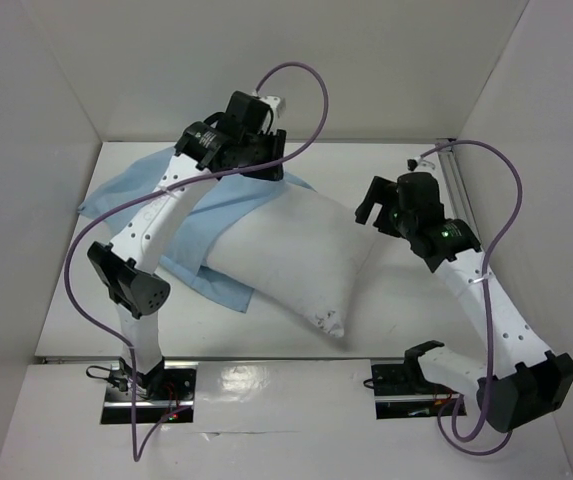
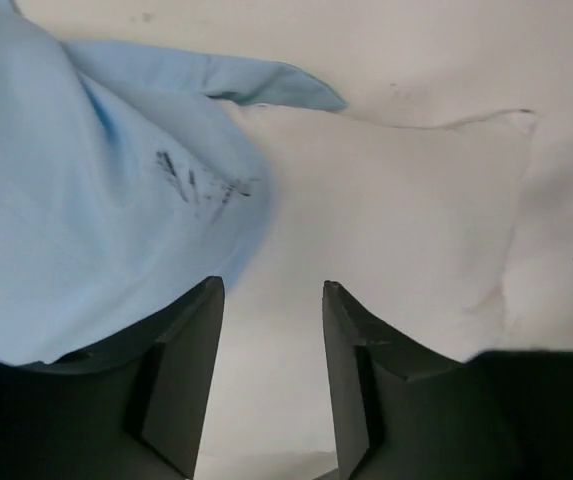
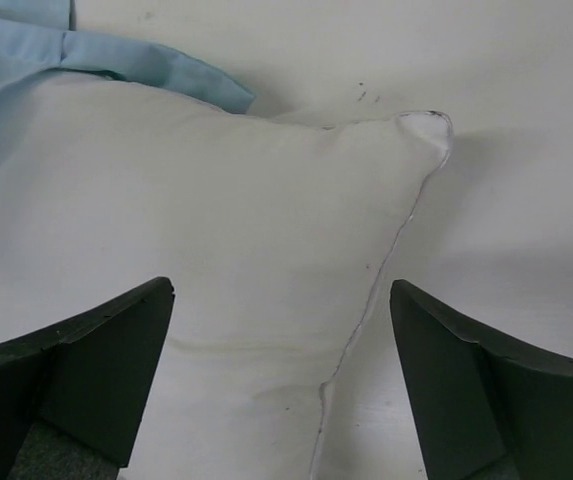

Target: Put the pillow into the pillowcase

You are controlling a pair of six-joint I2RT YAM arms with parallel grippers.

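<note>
The white pillow [image 1: 296, 255] lies slantwise in the middle of the table, its far left end under the light blue pillowcase [image 1: 181, 215]. My left gripper [image 1: 266, 165] hovers over the pillow's far edge where the cloth meets it. In the left wrist view the left gripper [image 2: 271, 290] is open with nothing between its fingers, above the pillow [image 2: 396, 220] and beside the pillowcase [image 2: 96, 200]. My right gripper [image 1: 371, 210] hangs over the pillow's right end. In the right wrist view the right gripper [image 3: 281, 290] is wide open over the pillow's [image 3: 216, 230] seam, with the pillowcase [image 3: 156, 70] beyond.
White walls close in the table on the left, back and right. An aluminium rail [image 1: 461, 180] runs along the right wall. Purple cables [image 1: 306, 75] loop above both arms. Bare tabletop [image 1: 406, 300] shows to the pillow's right and front.
</note>
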